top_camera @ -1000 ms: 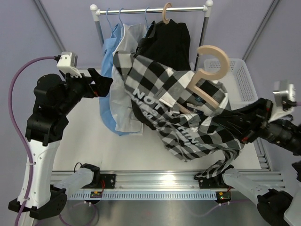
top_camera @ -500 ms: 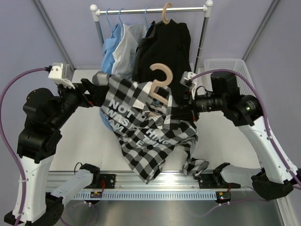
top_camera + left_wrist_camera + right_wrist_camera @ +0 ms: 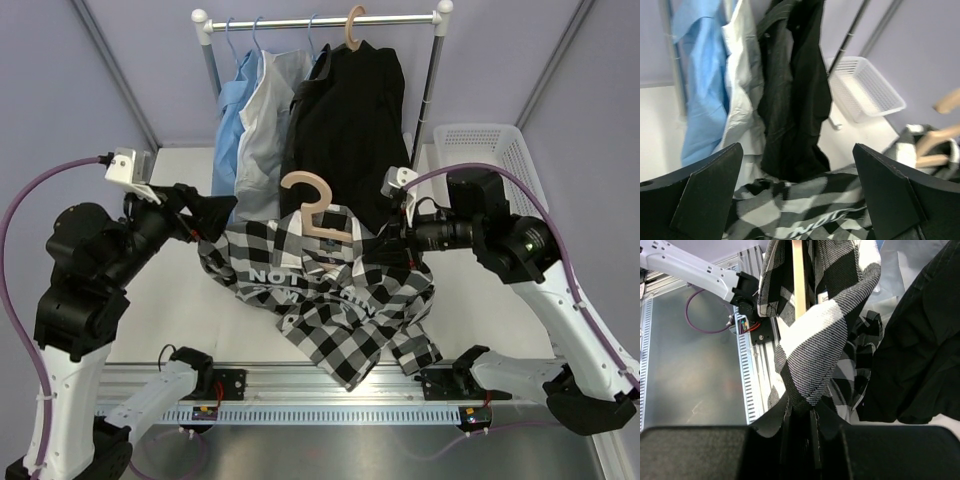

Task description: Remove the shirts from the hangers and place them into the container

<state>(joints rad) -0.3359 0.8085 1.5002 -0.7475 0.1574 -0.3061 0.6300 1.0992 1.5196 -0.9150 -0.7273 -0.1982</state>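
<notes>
The right pincer [image 3: 800, 416] was pressed shut on a fold of the checked shirt [image 3: 340, 295], keeping it over the middle of the table [image 3: 170, 300]. The wooden hanger [image 3: 310, 208] sat inside the collar, its hook upright just in front of the black shirt [image 3: 345, 120]. The left pincer [image 3: 214, 212] stood spread wide at the checked shirt's left shoulder edge, gripping nothing (in its wrist view checked cloth lay below the gap, and whether it touched a finger could not be told). Seen from above, the shirt's lower hem reached the table's near edge. A stretch of white table showed on its left, between it and the left arm. The basket [image 3: 490, 150] sat at the far right corner, behind the right arm and well apart from the checked shirt. The black shirt, a white shirt [image 3: 262, 120] and a light blue shirt [image 3: 228, 120] hung close together on the clothes rail [image 3: 400, 18] along the far edge.
</notes>
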